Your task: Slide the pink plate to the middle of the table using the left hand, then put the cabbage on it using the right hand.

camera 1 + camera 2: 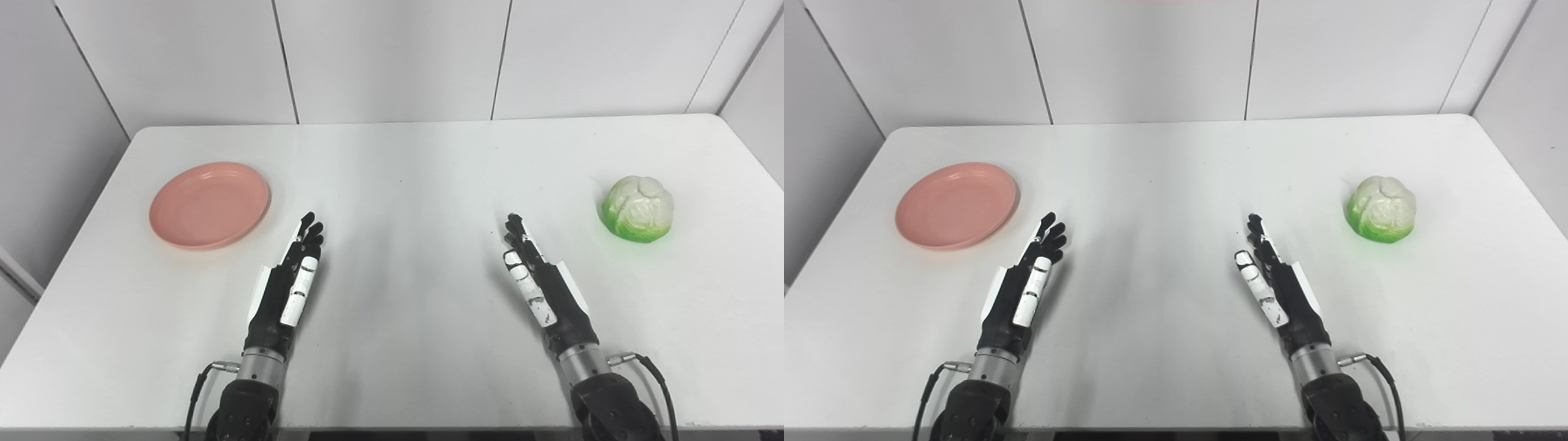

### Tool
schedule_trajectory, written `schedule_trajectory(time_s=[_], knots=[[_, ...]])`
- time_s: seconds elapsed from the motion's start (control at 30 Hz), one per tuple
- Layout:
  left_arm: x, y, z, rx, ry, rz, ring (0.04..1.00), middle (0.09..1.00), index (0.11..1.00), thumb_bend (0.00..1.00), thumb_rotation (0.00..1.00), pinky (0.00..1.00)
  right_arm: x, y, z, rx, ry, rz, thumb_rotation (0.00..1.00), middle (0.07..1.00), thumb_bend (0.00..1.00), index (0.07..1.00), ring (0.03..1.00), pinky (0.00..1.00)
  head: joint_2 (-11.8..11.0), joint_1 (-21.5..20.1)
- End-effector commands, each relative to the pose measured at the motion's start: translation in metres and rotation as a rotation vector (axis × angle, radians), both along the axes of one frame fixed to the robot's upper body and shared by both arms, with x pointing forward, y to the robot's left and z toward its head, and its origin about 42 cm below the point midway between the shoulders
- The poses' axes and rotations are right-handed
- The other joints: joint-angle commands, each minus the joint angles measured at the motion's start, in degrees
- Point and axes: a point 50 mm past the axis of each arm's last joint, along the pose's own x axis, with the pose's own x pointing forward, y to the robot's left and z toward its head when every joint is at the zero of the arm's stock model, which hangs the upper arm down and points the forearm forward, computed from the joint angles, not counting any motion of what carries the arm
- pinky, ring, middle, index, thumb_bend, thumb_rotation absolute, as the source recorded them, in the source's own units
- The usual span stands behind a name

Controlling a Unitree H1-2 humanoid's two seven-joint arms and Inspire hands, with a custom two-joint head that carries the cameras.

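Observation:
A round pink plate (209,204) lies flat on the left part of the white table (404,165), with nothing on it. A green and white cabbage (637,209) sits on the table at the right. My left hand (289,282) rests low over the table, to the right of the plate and nearer to me, fingers stretched out, holding nothing. My right hand (539,282) mirrors it, left of the cabbage and apart from it, fingers straight and holding nothing.
White wall panels (392,55) close off the table's far edge and both sides. Cables run from both wrists at the near edge. The table surface between the two hands is bare white.

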Motion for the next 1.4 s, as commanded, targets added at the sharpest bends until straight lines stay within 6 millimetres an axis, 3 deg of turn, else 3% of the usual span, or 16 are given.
schedule_trajectory(time_s=[0.0,0.93,1.03,1.07,1.1,1.13,1.2,1.23,1.37], knots=[[0.0,0.003,-0.008,0.008,0.013,0.002,0.94,0.953,0.949,0.51,1.0,0.94,0.004,0.003,0.006,0.018,-0.024,0.007,1.0,0.996,0.37,1.0,0.982,1.0,0.07,0.11],[-0.001,0.002,-0.004,0.01,0.015,0.0,0.939,0.954,0.951,0.51,1.0,0.94,0.004,0.002,0.007,0.014,-0.028,0.005,1.0,0.994,0.37,1.0,0.981,1.0,0.28,0.99],[-0.001,-0.002,-0.004,0.013,0.008,0.0,0.933,0.946,0.946,0.5,1.0,0.93,0.004,0.0,0.007,0.013,-0.027,0.003,1.0,0.994,0.37,1.0,0.979,1.0,-0.24,3.29],[-0.002,-0.004,-0.004,0.02,0.012,-0.003,0.93,0.943,0.944,0.5,1.0,0.92,0.003,-0.002,0.007,0.011,-0.024,0.001,1.0,0.993,0.37,1.0,0.979,0.99,-1.12,6.7],[-0.002,-0.005,-0.003,0.025,0.015,-0.005,0.933,0.946,0.946,0.51,1.0,0.92,0.003,-0.003,0.007,0.009,-0.022,0.0,1.0,0.992,0.36,1.0,0.978,1.0,-1.12,6.7],[-0.002,-0.009,-0.004,0.027,0.016,-0.005,0.934,0.947,0.947,0.51,1.0,0.92,0.003,-0.006,0.007,0.007,-0.022,0.001,1.0,0.992,0.36,1.0,0.977,1.0,-2.11,10.39],[-0.002,-0.012,-0.006,0.029,0.017,-0.004,0.931,0.943,0.944,0.5,1.0,0.91,0.003,-0.009,0.006,0.006,-0.023,0.003,1.0,0.996,0.34,1.0,0.979,0.99,-2.27,10.95],[-0.001,-0.016,-0.009,0.042,0.014,-0.004,0.93,0.943,0.943,0.5,1.0,0.91,0.003,-0.012,0.005,0.012,-0.025,0.008,1.0,0.996,0.34,1.0,0.979,0.99,-3.74,15.23],[0.003,-0.027,-0.02,0.062,0.009,-0.004,0.925,0.941,0.94,0.53,1.0,0.89,0.005,-0.022,0.002,0.024,-0.031,0.021,1.0,1.0,0.31,1.0,0.996,1.0,-5.72,19.46]])
